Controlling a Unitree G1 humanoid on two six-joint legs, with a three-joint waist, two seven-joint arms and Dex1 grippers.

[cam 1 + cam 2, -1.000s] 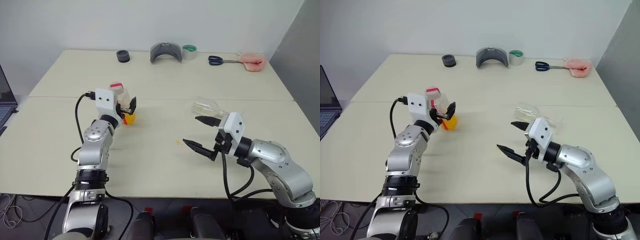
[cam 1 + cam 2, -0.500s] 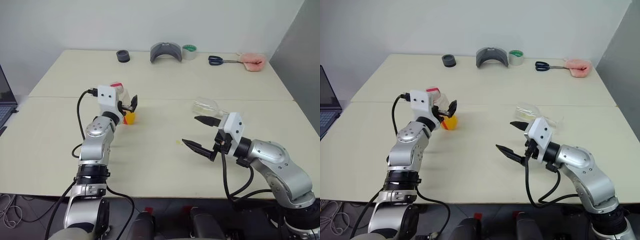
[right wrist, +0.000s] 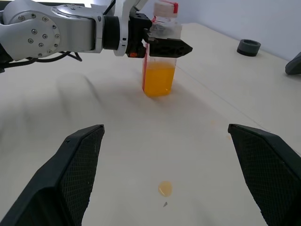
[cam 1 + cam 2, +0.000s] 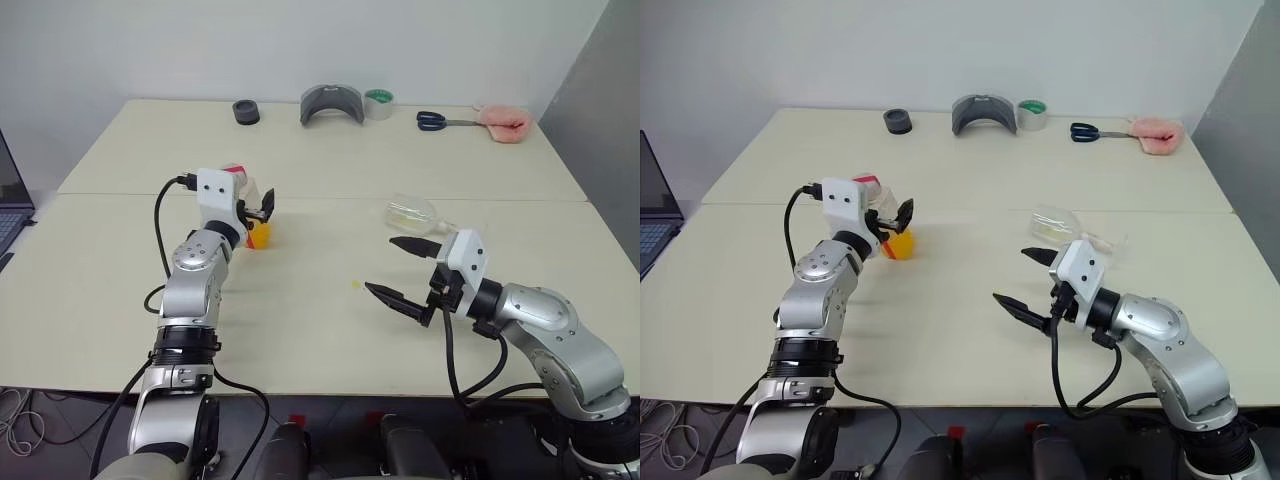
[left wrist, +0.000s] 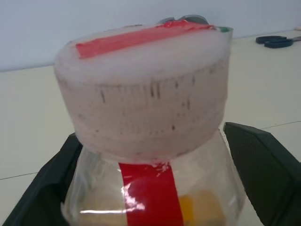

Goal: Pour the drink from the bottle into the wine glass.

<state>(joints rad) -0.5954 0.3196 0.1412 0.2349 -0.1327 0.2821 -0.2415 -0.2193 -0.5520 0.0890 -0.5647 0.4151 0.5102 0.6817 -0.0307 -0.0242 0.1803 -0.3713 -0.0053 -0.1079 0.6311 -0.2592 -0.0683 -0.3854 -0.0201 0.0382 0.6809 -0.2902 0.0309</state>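
The bottle point(image 3: 160, 52) stands upright on the table's left half, with a pinkish cap point(image 5: 146, 89) and a red label strip. The orange drink point(image 3: 159, 77) fills its lower part. My left gripper point(image 4: 262, 210) reaches in level, and its fingers point(image 5: 42, 188) stand open on both sides of the bottle's shoulder just under the cap. The wine glass point(image 4: 412, 211) lies on its side on the right half. My right gripper point(image 4: 380, 263) hovers open just in front of the glass with nothing between its fingers.
A small orange drop point(image 3: 164, 188) sits on the table between the arms. Along the far edge lie a black ring point(image 4: 246, 112), a grey curved piece point(image 4: 331, 103), a tape roll point(image 4: 378, 103), scissors point(image 4: 440, 121) and a pink cloth point(image 4: 503, 123). A laptop point(image 4: 8, 200) is at the left.
The left gripper has moved slightly towards the bottle, its fingers still about as wide open as before. The bottle, the glass and the right arm have stayed where they were.
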